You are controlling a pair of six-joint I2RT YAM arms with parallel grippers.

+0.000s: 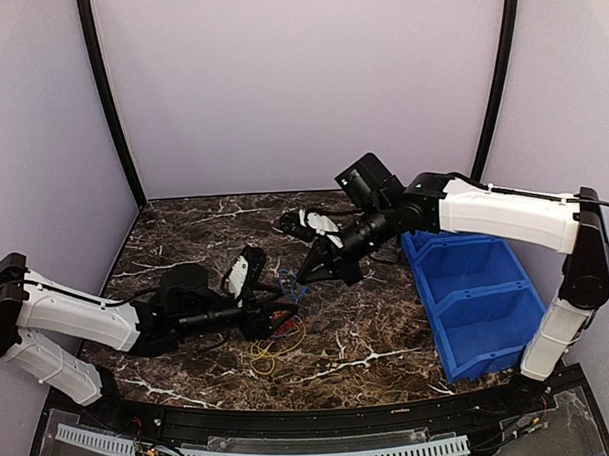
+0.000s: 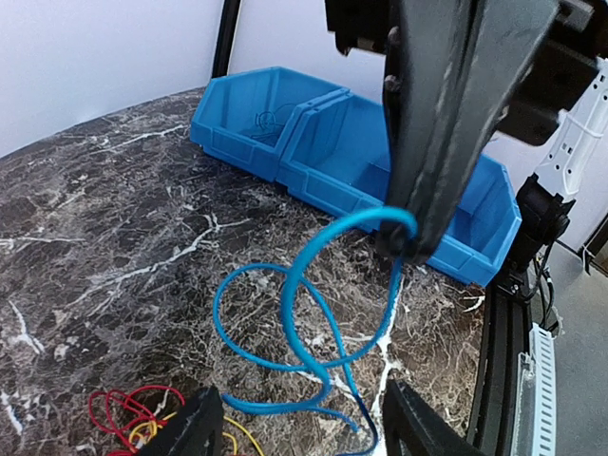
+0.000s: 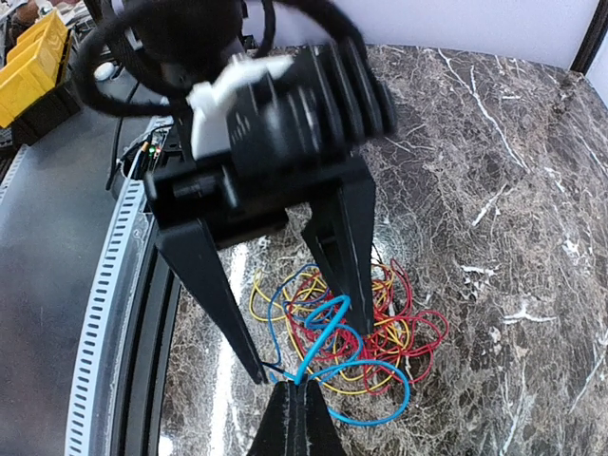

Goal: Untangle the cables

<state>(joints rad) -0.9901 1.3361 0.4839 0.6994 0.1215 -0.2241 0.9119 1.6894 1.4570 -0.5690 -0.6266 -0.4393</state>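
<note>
The cables lie as a knotted bundle of red, yellow and blue wires point(image 3: 413, 328) on the marble table point(image 1: 185, 232), seen from above as red and yellow loops point(image 1: 274, 344). My right gripper point(image 3: 302, 385) is shut on a light blue cable point(image 3: 403, 388) and holds it lifted off the bundle. In the left wrist view that blue cable point(image 2: 294, 313) hangs in loops from the right gripper point(image 2: 399, 245). My left gripper point(image 2: 302, 399) is open, its fingers either side of the hanging loops and not touching them. Red and yellow wires point(image 2: 128, 413) show at its lower left.
A blue three-compartment bin point(image 1: 477, 292) stands at the table's right side; a thin dark wire lies in its far compartment point(image 2: 271, 119). Yellow bins point(image 3: 38, 47) sit off the table. Both grippers point(image 1: 302, 278) meet close together over the bundle near the table's middle front.
</note>
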